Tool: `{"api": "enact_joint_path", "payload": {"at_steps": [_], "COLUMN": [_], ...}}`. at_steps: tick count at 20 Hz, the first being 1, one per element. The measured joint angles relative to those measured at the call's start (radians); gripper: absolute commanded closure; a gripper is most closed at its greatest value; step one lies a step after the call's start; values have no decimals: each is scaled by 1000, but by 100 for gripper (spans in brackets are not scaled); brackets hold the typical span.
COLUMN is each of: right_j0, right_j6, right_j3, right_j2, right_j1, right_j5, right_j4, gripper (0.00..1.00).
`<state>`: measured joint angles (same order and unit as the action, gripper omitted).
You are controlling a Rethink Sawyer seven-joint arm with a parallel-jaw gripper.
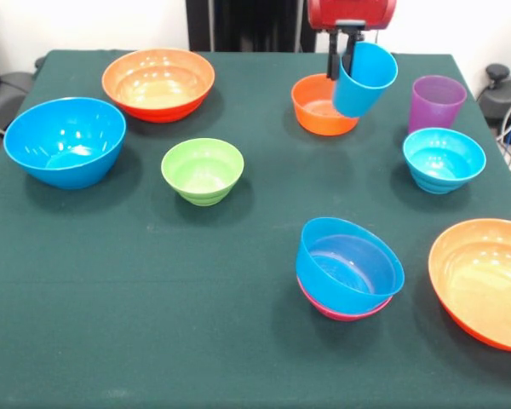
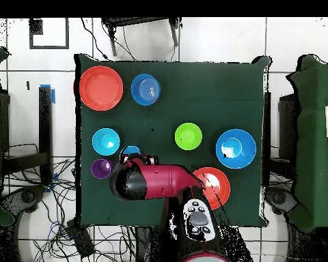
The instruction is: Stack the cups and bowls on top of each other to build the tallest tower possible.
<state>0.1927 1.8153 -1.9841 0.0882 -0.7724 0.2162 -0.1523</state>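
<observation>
My gripper [image 1: 342, 66] is shut on the rim of the light blue cup [image 1: 364, 78] and holds it tilted in the air, in front of the small orange bowl [image 1: 318, 109]. In the overhead view the arm [image 2: 153, 181] covers that bowl, and only a bit of the blue cup [image 2: 130, 150] shows. The purple cup [image 1: 436, 102] stands upright to the right, also seen from overhead [image 2: 100, 168]. The tower [image 1: 349, 266] is a blue bowl tilted in a pink bowl [image 1: 339, 312], near the front; it also shows in the overhead view [image 2: 145, 89].
A cyan bowl [image 1: 443, 158] sits in front of the purple cup. A large orange bowl [image 1: 485, 281] lies at the right edge. A green bowl [image 1: 202, 170], a large blue bowl [image 1: 65, 141] and another orange bowl [image 1: 158, 83] stand on the left half.
</observation>
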Motion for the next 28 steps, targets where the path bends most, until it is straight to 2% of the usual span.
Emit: {"api": "enact_joint_path", "payload": {"at_steps": [16,28], "right_j0": [-11,-32], "right_j6": [0,0], "right_j3": [113,162], "right_j2": [-3,-7], "right_j1": [69,115], "right_j5": [0,0], "right_j4": [0,0], "gripper": [100,100]}}
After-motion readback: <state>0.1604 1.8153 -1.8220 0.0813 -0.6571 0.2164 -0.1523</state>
